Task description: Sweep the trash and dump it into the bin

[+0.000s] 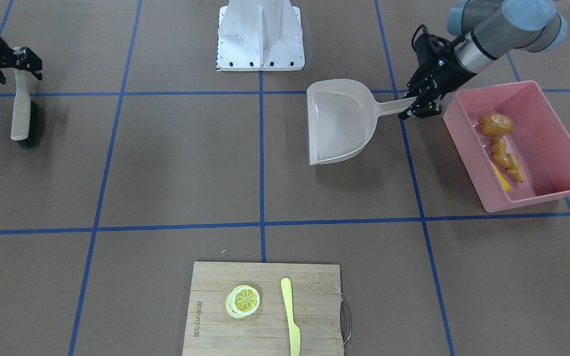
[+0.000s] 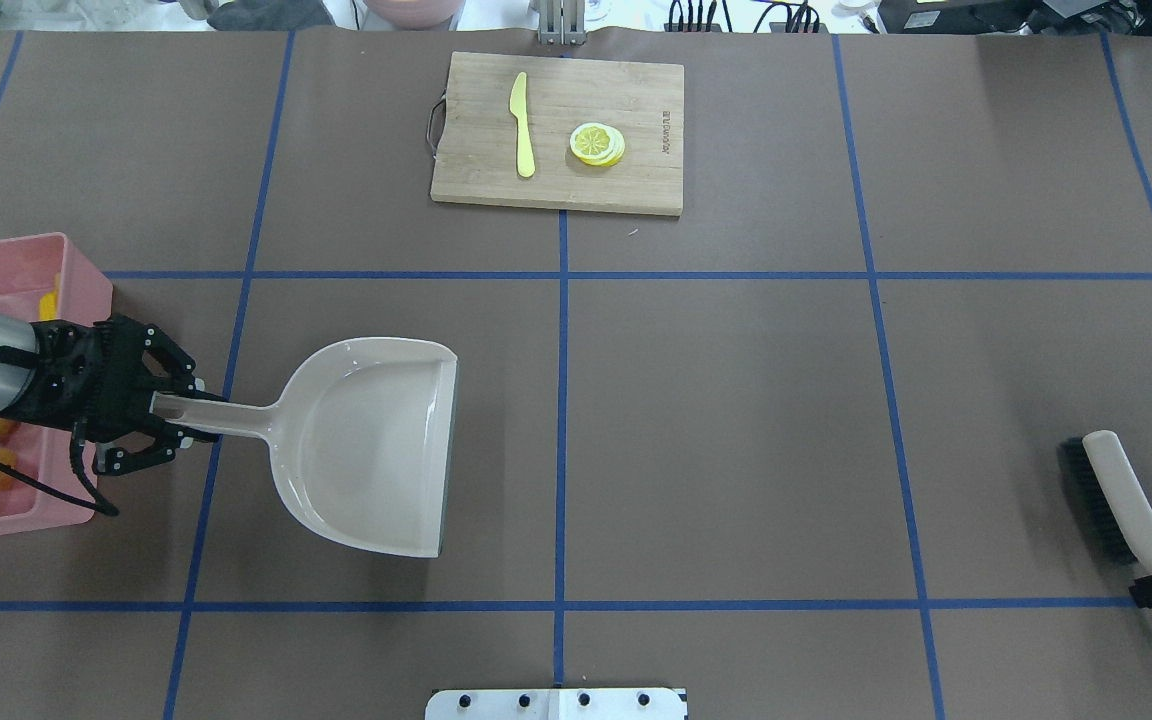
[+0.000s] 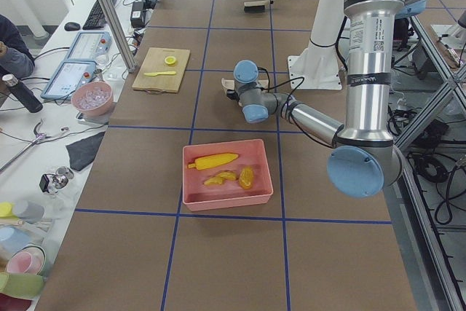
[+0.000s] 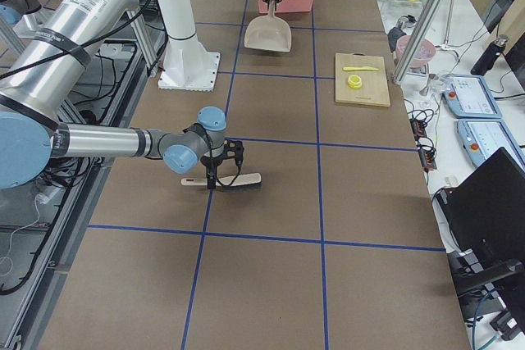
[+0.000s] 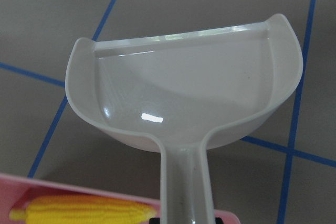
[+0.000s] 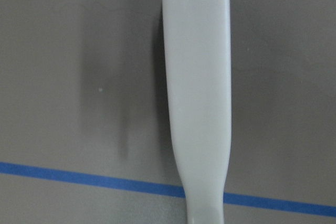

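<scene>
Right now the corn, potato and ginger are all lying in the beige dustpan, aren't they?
No. The dustpan is empty. The corn cob, potato and ginger root are all lying in the pink bin, as the exterior left view shows.

One pink bin (image 1: 478,163) stands at the left of the table (image 1: 166,173) and holds three toy foods: one corn cob (image 3: 212,160), one potato (image 1: 496,124) and one ginger root (image 1: 507,160). Just right of it lies one beige dustpan (image 1: 342,121), and well apart at the right edge there is one brush (image 1: 22,111) with dark bristles. On the far side sits one wooden cutting board (image 1: 215,296) carrying two things, one pale yellow knife (image 1: 291,316) and one lemon slice (image 1: 243,300).
</scene>
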`<state>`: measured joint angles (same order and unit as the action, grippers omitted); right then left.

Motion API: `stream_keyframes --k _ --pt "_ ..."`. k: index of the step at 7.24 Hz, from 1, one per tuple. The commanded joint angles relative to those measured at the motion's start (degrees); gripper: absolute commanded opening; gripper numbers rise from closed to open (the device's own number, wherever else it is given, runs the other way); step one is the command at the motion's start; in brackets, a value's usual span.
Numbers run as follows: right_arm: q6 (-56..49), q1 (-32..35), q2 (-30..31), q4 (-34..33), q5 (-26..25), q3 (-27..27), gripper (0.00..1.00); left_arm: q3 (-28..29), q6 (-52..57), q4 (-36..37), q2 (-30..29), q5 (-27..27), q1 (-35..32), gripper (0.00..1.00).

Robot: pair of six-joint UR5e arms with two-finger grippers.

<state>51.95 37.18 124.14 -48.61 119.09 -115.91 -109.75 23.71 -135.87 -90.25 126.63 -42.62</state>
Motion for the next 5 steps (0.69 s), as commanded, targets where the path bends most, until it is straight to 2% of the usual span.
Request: stream_keyframes --k 1,4,5 --pt "-4.3 5.3 -1.1 -0.2 0.4 0.0 1.00 2.8 2.0 -0.1 -4.1 -1.3 0.5 0.00" --pt "-15.9 21.6 -5.5 -1.1 0.6 3.2 1.00 6.4 1.8 -3.7 -6.3 -4.5 1.2 0.00" --pt "-22.3 27.1 -9.6 -6.9 0.8 4.4 1.00 6.7 1.5 -3.7 -6.3 -4.5 1.2 0.00"
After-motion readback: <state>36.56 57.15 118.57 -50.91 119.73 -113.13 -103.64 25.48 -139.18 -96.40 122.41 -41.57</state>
